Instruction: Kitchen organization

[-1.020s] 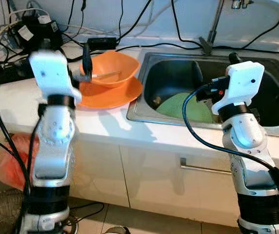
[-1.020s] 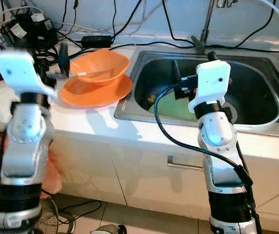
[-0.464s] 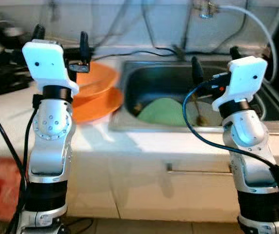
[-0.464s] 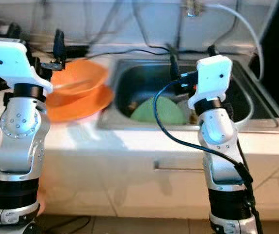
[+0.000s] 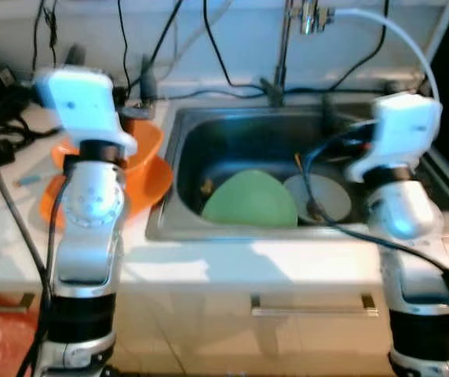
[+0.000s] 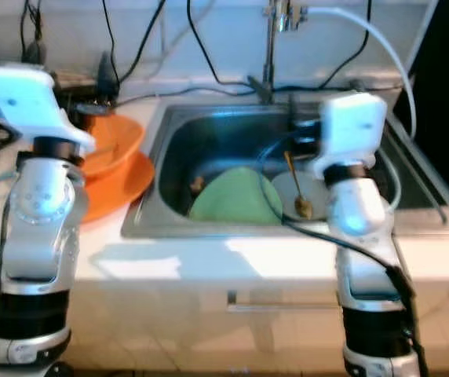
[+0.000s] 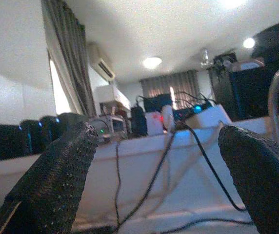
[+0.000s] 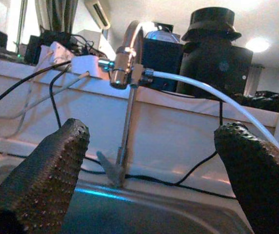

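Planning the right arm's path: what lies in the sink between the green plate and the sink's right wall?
In the eye views, a white plate with a spoon on it lies beside the green plate in the sink.

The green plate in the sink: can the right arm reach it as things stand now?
Probably yes. The right gripper is open above the sink, and the green plate lies uncovered beside the white plate.

Both silver arms are raised with bent elbows, the left arm standing at the left of the head views and the right arm at the right, each with its white wrist block near the top. The left gripper has its two black fingers spread wide apart with nothing between them. The right gripper is likewise spread wide and holds nothing.
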`<state>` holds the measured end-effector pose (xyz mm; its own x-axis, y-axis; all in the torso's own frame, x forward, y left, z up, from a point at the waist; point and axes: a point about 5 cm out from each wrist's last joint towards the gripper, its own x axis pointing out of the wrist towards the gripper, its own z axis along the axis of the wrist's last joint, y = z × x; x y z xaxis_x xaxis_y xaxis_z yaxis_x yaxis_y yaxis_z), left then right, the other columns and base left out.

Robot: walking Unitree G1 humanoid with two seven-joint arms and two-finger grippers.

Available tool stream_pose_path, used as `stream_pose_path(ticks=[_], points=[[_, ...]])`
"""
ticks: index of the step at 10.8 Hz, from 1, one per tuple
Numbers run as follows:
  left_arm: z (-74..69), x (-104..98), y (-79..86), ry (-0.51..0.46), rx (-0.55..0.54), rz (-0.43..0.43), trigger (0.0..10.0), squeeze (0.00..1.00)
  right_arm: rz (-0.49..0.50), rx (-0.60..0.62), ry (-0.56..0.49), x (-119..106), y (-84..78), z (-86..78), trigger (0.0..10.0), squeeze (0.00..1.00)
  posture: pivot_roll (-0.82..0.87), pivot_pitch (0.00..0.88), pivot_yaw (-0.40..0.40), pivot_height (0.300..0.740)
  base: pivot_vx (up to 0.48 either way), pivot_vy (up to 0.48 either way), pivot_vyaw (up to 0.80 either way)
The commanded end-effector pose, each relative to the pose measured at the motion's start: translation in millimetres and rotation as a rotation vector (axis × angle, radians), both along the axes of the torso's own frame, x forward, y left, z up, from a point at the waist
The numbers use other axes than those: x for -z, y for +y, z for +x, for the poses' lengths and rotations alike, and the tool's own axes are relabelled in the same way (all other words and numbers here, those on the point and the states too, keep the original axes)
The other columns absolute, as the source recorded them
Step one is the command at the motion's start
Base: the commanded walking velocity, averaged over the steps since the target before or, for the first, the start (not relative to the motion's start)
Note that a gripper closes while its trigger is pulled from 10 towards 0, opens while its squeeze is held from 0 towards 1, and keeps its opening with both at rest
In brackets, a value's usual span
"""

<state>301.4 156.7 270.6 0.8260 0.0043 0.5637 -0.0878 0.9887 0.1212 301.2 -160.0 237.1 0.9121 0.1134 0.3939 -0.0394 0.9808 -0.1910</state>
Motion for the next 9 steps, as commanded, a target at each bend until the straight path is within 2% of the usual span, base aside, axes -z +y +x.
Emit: stream_pose_path(ticks=[1,2,5,6,8,9], points=[[-1.8,0,9.8,0.005,-0.04,0.002,10.0,0.0,0.004,-0.043,-0.004,-1,11.2,-0.8,10.0,0.0,0.11,0.0,0.044,0.74,0.0,0.0,0.0],[-1.9,0,10.0,0.007,-0.042,-0.002,10.0,0.0,0.005,-0.042,-0.002,-1,11.1,-1.0,10.0,0.0,0.11,0.0,0.044,0.74,0.0,0.0,0.0],[-1.3,9,27.8,0.057,-0.111,-0.061,10.0,0.0,0.004,-0.048,0.006,1,11.0,-1.4,10.0,0.0,0.12,0.0,0.041,0.74,0.0,0.0,0.0],[-1.1,21,51.6,0.118,-0.205,-0.127,10.0,0.0,0.004,-0.063,0.016,2,11.3,-0.4,10.0,0.0,0.13,0.0,0.033,0.74,0.0,0.0,0.0],[0.7,36,74.7,0.185,-0.295,-0.216,10.0,0.0,-0.003,-0.105,0.042,3,12.1,3.1,10.0,0.0,0.14,0.0,0.026,0.74,0.0,0.0,0.0],[3.7,42,77.9,0.214,-0.304,-0.262,10.0,0.0,0.0,-0.143,0.063,3,13.3,4.9,10.0,0.0,0.14,0.0,0.026,0.74,0.0,0.0,0.0]])
